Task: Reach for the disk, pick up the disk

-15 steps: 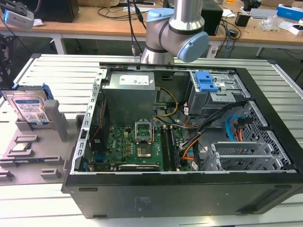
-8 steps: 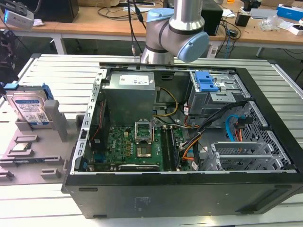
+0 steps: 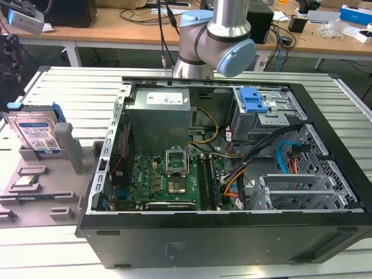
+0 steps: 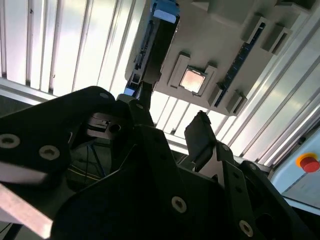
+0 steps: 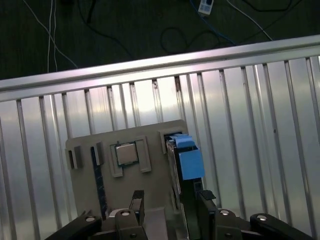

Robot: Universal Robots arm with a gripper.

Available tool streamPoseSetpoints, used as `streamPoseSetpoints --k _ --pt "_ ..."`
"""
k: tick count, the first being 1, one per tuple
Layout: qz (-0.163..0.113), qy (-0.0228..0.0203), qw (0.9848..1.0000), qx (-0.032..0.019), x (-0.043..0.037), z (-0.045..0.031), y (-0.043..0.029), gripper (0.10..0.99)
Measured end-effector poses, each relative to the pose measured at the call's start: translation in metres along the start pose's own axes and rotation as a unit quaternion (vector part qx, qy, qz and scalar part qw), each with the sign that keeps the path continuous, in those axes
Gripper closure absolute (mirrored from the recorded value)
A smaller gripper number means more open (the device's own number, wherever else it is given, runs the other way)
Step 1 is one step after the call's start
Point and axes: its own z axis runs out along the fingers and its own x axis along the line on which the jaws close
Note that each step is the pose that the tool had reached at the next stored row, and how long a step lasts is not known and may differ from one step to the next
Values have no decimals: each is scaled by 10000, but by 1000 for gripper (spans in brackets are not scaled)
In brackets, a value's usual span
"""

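Right at the lens in the first wrist view, the gripper [image 5: 170, 202] has its fingers [image 5: 136, 201] spread apart and clamps nothing. Just beyond them stands the disk [image 5: 186, 162], set on edge in a slot of the grey holder [image 5: 82, 195], its blue bracket uppermost. Its thin top edge runs straight away from the gripper, and the gap between the fingers lies across that edge (a good match, I judge, for closing on the two flat faces). The disk sits closer to one finger than to the other, so it is not centred in the gap. A chip [image 5: 126, 153] lies in the holder beside it, and the slatted table [image 5: 260, 125] stretches behind. In the exterior view the disk [image 3: 38, 135] stands at the exterior view's left, well apart from the open computer case [image 3: 232, 232].
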Motion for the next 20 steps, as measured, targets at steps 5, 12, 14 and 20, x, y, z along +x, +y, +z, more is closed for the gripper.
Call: streamPoseSetpoints --k 5,12,14,20 --pt "0 0 10000 0 -121 6 25 541" --pt "0 0 10000 -1 -130 55 37 541" --pt "0 0 10000 0 -130 68 37 541" --pt "-2 0 10000 0 -130 197 32 541"
